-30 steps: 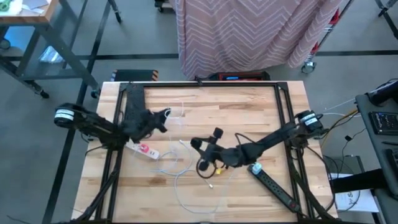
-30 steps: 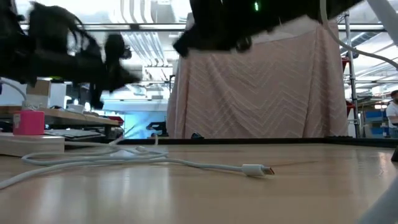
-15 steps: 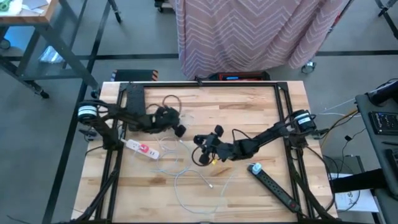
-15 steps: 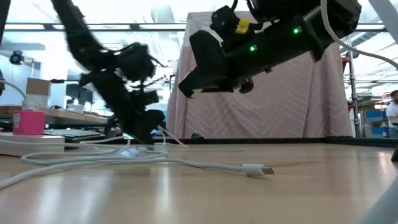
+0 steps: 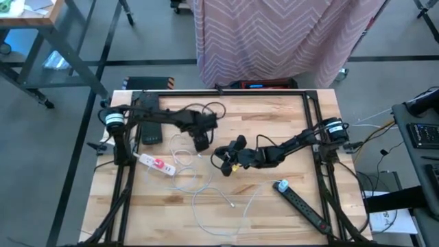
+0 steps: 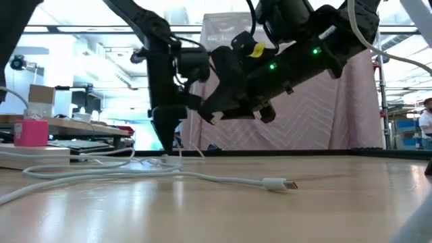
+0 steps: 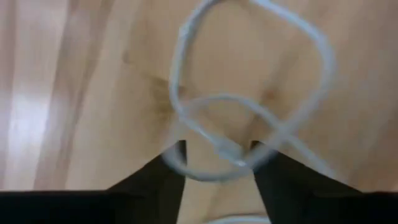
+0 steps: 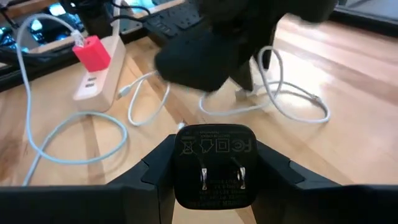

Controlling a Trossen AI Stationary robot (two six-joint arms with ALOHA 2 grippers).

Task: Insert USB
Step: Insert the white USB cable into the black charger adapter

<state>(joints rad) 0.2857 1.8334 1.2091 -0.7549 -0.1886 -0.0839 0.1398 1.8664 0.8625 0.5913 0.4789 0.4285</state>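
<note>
Right end effector (image 8: 214,180) grips a black charger (image 8: 214,165), label print unreadable; left end effector (image 7: 214,155) released over white cable (image 7: 186,81).

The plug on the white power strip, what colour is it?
Pink plug, clearest in the right wrist view, on the strip.

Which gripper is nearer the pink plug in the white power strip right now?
Left. The left gripper sits just beyond the pink plug; the right gripper, holding a black adapter, is farther away.
</note>
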